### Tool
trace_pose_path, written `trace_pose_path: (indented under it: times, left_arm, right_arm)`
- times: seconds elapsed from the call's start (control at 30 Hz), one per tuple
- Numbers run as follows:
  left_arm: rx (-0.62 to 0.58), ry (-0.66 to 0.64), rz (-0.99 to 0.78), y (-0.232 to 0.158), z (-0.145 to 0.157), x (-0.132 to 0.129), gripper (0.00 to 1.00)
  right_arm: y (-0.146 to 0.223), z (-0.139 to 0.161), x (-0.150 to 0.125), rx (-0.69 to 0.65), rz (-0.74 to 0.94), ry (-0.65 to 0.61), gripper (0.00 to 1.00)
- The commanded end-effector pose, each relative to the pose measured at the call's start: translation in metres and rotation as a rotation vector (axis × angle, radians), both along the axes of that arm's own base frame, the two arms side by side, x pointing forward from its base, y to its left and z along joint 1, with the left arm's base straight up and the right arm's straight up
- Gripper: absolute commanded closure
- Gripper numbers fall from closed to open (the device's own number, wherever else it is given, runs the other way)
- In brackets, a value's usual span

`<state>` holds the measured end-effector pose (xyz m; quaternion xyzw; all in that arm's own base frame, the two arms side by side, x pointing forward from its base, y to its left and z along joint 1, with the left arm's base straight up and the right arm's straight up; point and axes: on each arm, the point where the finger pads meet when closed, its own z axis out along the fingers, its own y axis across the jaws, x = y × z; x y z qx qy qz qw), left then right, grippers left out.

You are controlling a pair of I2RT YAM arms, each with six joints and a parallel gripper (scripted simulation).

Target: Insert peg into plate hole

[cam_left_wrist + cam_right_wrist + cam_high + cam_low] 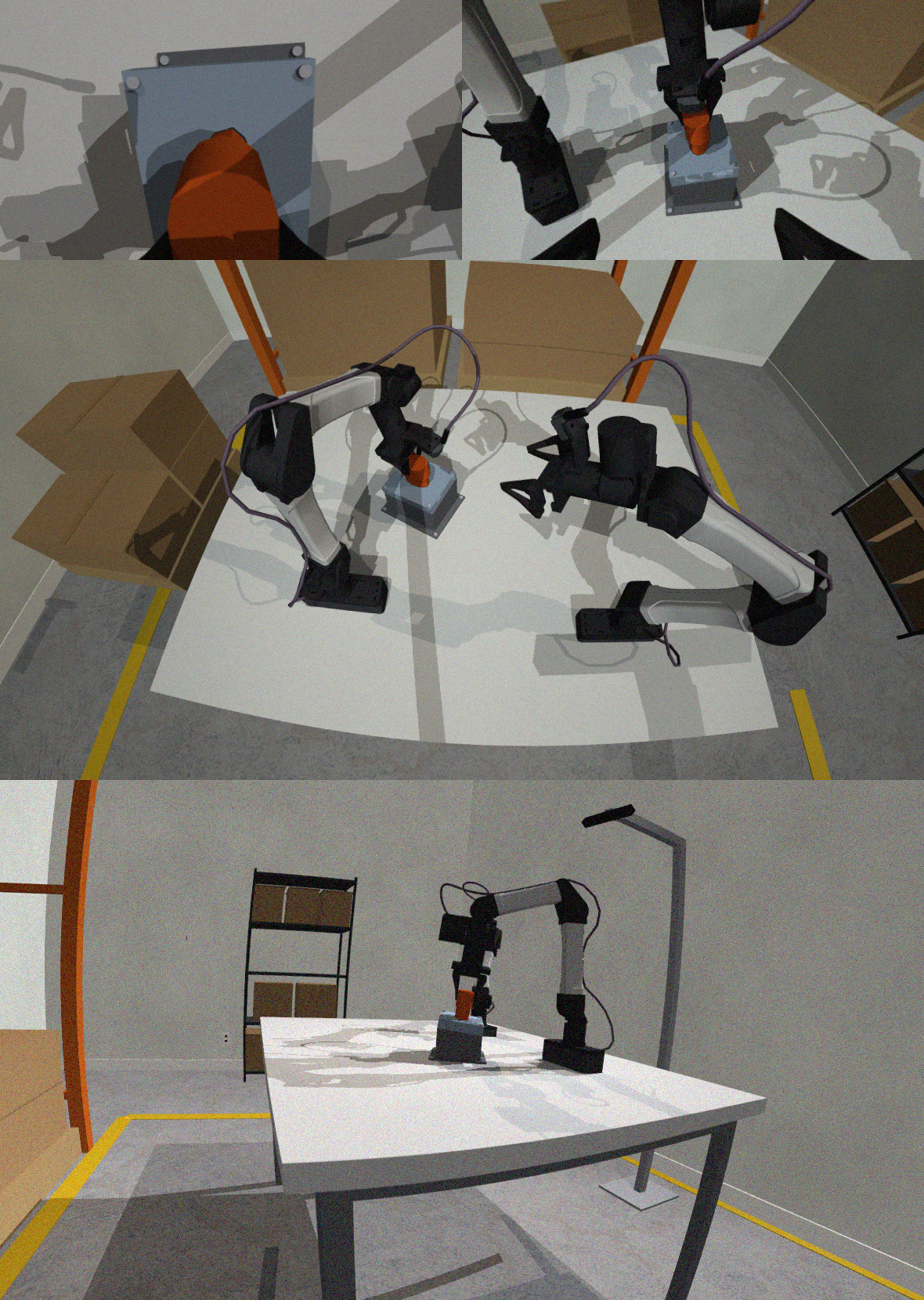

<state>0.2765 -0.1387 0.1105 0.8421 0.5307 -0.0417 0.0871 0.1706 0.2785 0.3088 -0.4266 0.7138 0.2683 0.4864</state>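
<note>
Top view: cardboard boxes (pixel 116 473) stand beside the white table (pixel 517 687).

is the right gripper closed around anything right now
No, the right gripper stands wide open, with no object between its two black fingers.

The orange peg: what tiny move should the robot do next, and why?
Probably ease the orange peg gently down, stopping if it catches. The left tool grips it, its lower end is at the blue plate, and a dark sliver, perhaps the hole's edge, shows beside it. Most of it still stands above.
</note>
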Motion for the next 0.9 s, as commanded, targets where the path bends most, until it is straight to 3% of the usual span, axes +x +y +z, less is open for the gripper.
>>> trace_pose_path:
  times: [0.0, 0.87]
  left_arm:
    - [-0.023, -0.045, 0.006, -0.004, 0.008, 0.003, 0.61]
    - [-0.020, -0.009, 0.006, -0.008, -0.023, 0.003, 0.61]
  right_arm:
    - [-0.002, 0.012, -0.001, 0.028, -0.002, -0.013, 0.00]
    - [-0.002, 0.012, -0.001, 0.028, -0.002, -0.013, 0.00]
